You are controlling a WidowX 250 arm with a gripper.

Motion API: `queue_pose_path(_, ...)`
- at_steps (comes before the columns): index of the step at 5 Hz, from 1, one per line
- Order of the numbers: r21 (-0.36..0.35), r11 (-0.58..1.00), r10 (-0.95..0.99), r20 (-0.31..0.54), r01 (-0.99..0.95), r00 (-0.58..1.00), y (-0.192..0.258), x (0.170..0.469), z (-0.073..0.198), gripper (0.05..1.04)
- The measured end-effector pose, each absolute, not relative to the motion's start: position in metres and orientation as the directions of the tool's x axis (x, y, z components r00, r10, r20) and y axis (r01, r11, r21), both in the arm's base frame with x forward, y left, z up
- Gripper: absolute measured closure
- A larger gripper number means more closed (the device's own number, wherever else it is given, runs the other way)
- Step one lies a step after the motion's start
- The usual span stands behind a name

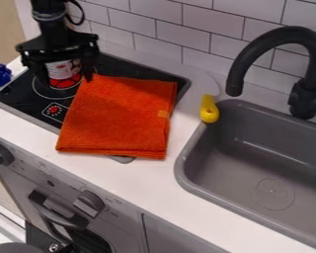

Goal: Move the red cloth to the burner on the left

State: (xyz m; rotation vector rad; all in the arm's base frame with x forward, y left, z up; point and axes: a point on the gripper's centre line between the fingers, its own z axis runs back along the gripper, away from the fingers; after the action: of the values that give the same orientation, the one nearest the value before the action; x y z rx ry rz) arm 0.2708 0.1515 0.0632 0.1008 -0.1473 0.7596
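You're at the pick-up step, your fingers (89, 64) spread wide; next, pinch the red cloth (118, 116) and draw it to the left burner (44, 92), minding the can (61, 72).

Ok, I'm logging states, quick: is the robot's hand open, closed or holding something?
Hand: open, fingers apart, with the red-and-white can showing between them; whether they touch it can't be told.

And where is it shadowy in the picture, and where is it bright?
In the camera view, the white counter looks bright; the grey sink gets darker inside, towards its back left corner; the cloth has faint darker patches.
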Motion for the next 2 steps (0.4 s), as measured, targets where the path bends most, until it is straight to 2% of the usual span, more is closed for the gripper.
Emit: queue_pose_path(2, 0.067, 0.749, 0.641, 0.183, -0.659, 0.746, 0.112, 0.283, 0.051, 0.69)
